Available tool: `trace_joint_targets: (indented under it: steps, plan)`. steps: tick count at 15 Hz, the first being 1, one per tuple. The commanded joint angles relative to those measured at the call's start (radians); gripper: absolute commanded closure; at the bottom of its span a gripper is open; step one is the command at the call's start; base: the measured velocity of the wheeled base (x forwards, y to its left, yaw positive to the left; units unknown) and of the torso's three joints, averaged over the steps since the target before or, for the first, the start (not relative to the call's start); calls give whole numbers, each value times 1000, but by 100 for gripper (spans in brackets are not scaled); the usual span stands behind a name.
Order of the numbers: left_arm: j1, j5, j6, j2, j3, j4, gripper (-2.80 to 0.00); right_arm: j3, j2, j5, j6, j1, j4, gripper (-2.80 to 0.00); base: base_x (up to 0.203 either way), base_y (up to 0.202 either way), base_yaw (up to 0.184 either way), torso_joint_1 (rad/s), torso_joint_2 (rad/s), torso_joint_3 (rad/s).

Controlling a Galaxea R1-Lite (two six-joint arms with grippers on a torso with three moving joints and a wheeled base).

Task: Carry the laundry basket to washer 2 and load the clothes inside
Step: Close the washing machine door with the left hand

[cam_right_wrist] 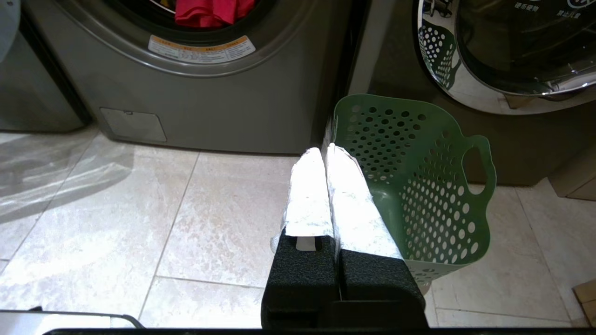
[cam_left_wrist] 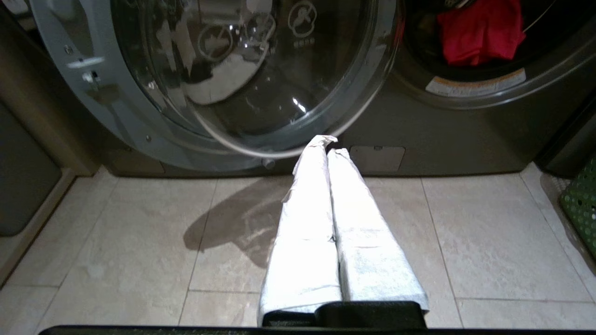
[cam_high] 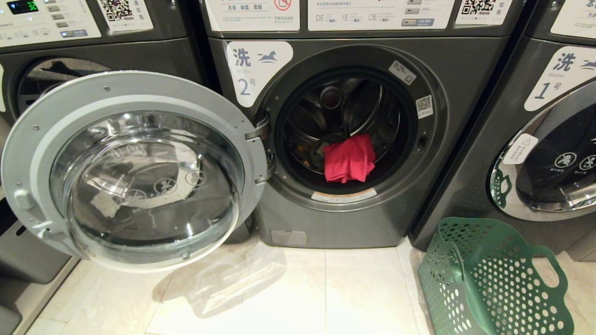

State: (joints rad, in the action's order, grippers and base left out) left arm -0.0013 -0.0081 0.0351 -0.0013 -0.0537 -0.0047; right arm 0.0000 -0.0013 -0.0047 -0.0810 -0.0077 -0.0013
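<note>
The laundry basket (cam_high: 493,279) stands nearest, on the pale tiled floor (cam_high: 302,298) at the right, upright with its mouth facing up and nothing visible inside; its longer side runs away from the robot toward the machines, one cut-out handle on its right wall, and its far end sits just before the seam between washer 2 (cam_high: 354,139) and the washer labelled "1" (cam_high: 549,139). Washer 2 faces the robot, its white label (cam_high: 253,70) reading "洗" and "2号" with a small horse emblem. Its round glass door (cam_high: 132,170) is swung fully open to the left, inner side toward the robot. Inside the drum lie the clothes (cam_high: 349,158): the pink-red one draped in front, a grey piece and a trace of yellow behind it on the left. QR codes and small writing too fine to read mark the panels above; a green display on the left machine (cam_high: 28,28) shows "32". The left gripper (cam_left_wrist: 328,144), fingers pressed together and holding nothing, hangs low over the floor before the open door. The right gripper (cam_right_wrist: 321,151), likewise closed and unladen, hangs just beside the basket's left wall.
</note>
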Motion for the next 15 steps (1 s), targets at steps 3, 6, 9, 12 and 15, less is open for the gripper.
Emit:
trace_joint_targets:
  steps: [3, 6, 9, 12, 15]
  plan:
    - [-1, 8, 13, 33, -256, 107, 0, 0, 1, 0, 20, 0, -2, 0, 0, 0, 0, 0, 0, 0]
    - [0, 38, 41, 264, -532, 214, 0, 0, 1, 0, 21, 0, 0, 0, 0, 0, 0, 0, 0, 0]
    - [1, 75, 5, 618, -799, 244, 0, 0, 1, 0, 48, 0, -3, 0, 0, 0, 0, 0, 0, 0]
    - [40, 99, -90, 984, -1035, 245, 0, 0, 1, -3, 69, 0, -3, 0, 0, 0, 0, 0, 0, 0]
    - [222, 18, -141, 1291, -1205, 142, 0, 0, 1, -3, 72, 0, -5, 0, 0, 0, 0, 0, 0, 0]
